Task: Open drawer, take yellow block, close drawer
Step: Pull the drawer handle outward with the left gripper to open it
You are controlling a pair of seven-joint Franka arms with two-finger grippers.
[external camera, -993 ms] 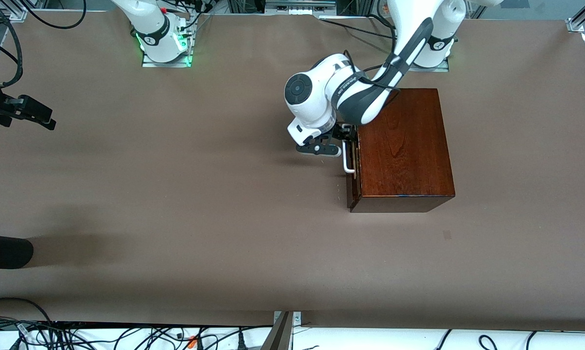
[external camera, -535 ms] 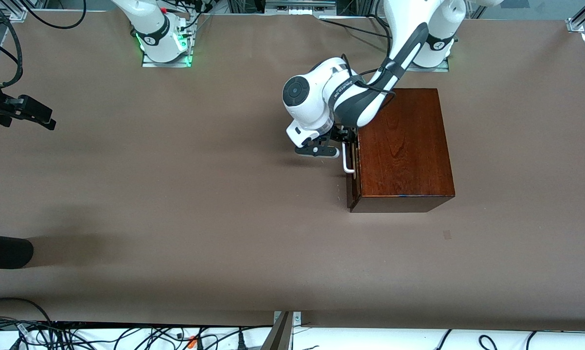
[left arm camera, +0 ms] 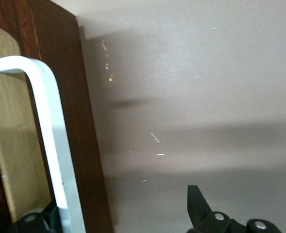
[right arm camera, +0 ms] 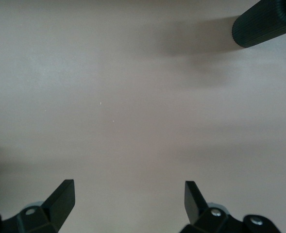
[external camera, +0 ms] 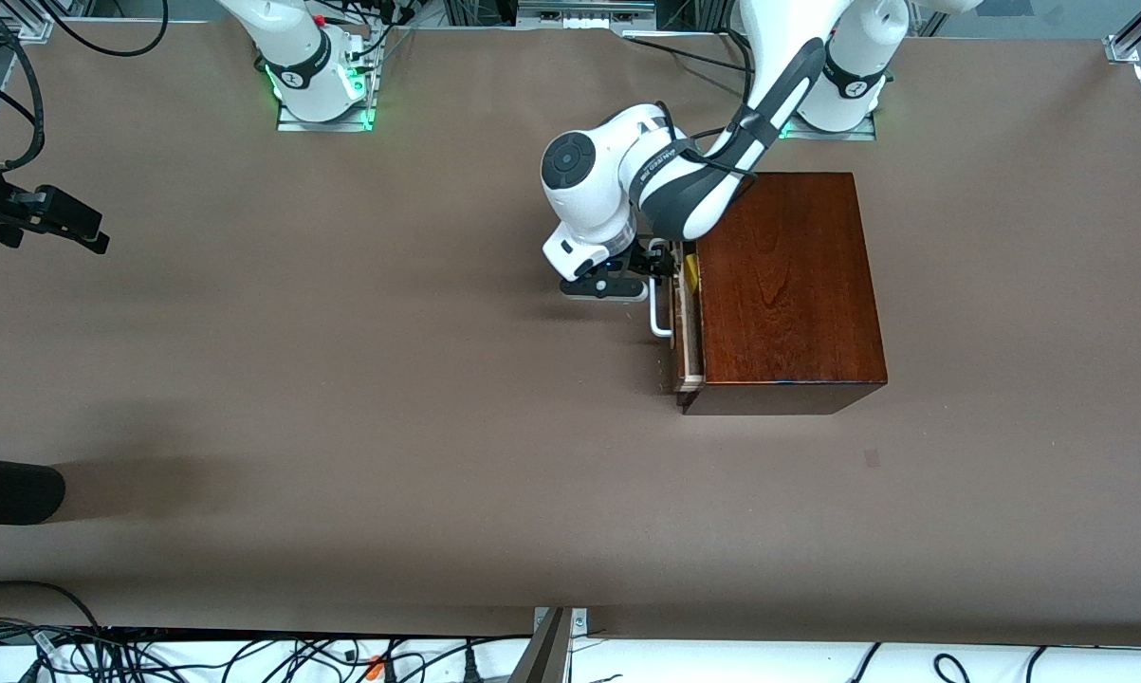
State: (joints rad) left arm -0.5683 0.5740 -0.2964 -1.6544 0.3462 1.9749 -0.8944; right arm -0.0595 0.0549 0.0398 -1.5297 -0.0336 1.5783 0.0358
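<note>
Worktop: brown and broad, carrying the wooden box toward the left arm's end.
Wooden box: dark reddish-brown, its front facing the right arm's end of the worktop.
Drawer: sitting a small way out of the box, a thin strip of pale inside showing between its dark front and the box's top.
Handle: white U-shaped bar on the drawer front, its long axis running along the front, from nearer the front camera to farther.
Left pincer: working at the farther end of the handle; in the left wrist view its fingers are standing wide, one finger tucked between the bar and the drawer front, the other finger well clear over bare worktop, so it is hooking the bar rather than clamping it.
Key relation: the drawer is sliding out toward the right arm's end, square to the bar; the pull probably needs to run that way, and the left arm is much the nearer.
Right pincer: waiting with fingers wide over the right arm's end of the worktop.
Yellow block: a yellow sliver showing in the drawer's gap, just beside the left pincer, mostly hidden under the box top.
</note>
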